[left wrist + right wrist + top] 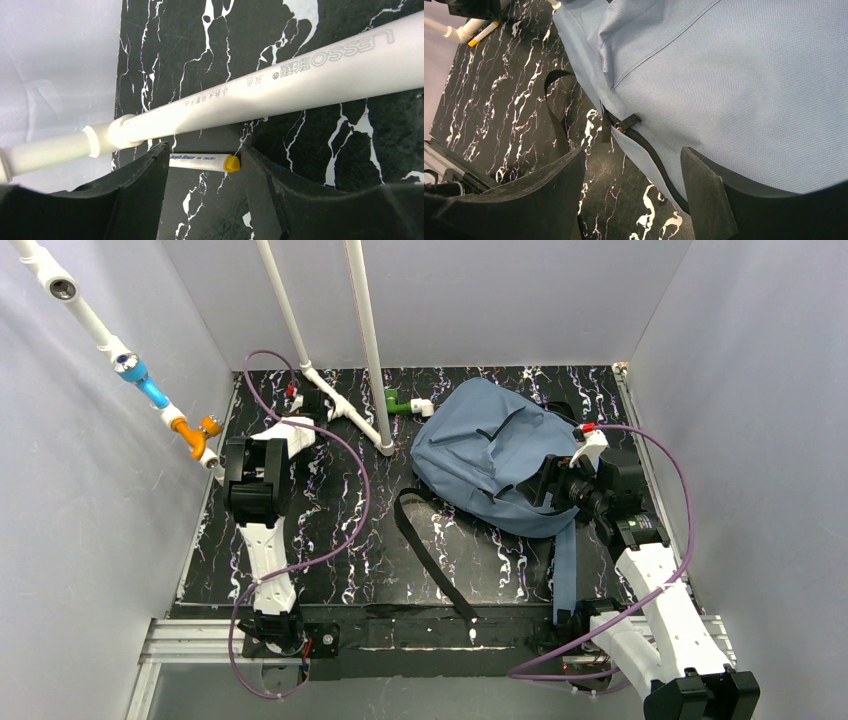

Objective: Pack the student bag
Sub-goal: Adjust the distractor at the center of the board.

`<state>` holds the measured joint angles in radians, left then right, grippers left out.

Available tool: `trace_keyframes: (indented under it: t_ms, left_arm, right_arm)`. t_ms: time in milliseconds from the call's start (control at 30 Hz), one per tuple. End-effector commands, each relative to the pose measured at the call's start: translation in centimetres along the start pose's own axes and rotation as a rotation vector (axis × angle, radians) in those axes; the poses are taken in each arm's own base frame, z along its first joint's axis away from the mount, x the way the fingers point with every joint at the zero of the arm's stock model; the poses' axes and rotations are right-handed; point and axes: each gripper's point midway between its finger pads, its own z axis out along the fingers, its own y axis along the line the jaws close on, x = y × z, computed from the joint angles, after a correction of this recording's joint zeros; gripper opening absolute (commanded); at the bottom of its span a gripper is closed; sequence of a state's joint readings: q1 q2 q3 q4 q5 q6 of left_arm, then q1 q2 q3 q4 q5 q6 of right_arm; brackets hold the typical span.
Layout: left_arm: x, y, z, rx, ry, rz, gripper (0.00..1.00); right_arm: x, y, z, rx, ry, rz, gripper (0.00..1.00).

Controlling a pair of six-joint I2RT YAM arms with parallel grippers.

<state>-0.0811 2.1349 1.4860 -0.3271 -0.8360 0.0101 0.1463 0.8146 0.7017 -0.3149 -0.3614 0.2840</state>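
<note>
The slate-blue student bag lies flat on the black marbled table, right of centre. Its black webbing strap trails toward the near edge. My right gripper is open at the bag's near right edge. In the right wrist view its jaws stand apart over the bag's black zip and zip pull, holding nothing. My left gripper is open at the far left. In the left wrist view a white marker with a yellow cap lies on the table between the fingertips, just below a white pipe.
White PVC pipes rise from the table's far middle, and one runs just above the marker. A green and white fitting lies beside the bag's far left corner. A pipe with blue and orange fittings hangs at the left wall. Grey walls enclose three sides.
</note>
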Motion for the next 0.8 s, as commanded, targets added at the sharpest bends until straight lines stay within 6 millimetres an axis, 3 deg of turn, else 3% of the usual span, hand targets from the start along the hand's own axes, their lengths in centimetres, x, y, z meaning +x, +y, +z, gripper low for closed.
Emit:
trace_keyframes:
  t_ms: [0,367,767]
  left_arm:
    - [-0.7,2.3,-0.2,-0.057,-0.037,-0.036,0.53]
    - [-0.6,2.5,0.6,-0.055,-0.016,-0.038,0.67]
    - [4.8,4.5,-2.2,-0.051,0.041,-0.11,0.62]
  right_arm:
    - [-2.2,1.0,-0.3,-0.027,-0.065,-0.038,0.77]
    - [-2.0,1.1,-0.1,-0.039,-0.056,-0.034,0.77]
    - [-2.2,1.5,-0.1,-0.06,-0.067,-0.03,0.77]
